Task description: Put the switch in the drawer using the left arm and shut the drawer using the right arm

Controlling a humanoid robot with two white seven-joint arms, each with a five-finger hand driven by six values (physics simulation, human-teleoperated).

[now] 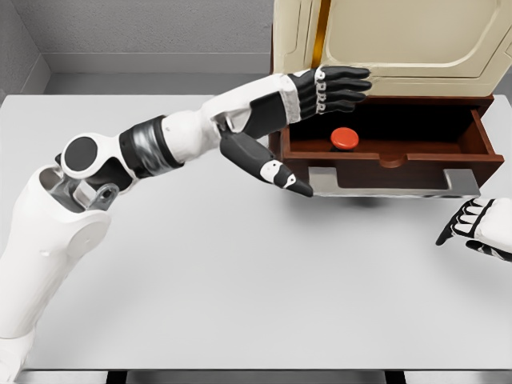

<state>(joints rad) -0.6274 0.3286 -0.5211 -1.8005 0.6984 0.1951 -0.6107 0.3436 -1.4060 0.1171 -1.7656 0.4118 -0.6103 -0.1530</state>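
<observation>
Upper right, the red switch (345,138) lies in the open drawer (384,156); left hand (324,96) spread wide above, empty; right hand (476,226) relaxed, lower right.

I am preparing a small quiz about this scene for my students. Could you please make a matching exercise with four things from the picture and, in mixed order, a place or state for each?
Things:
1. switch
2. drawer
3. left hand
4. right hand

Places or states:
A. pulled out, open
B. low at the picture's right edge, over the table
C. fingers spread, holding nothing, above the drawer's left part
D. red, lying inside the drawer

Pairs: 1-D, 2-A, 3-C, 4-B
</observation>
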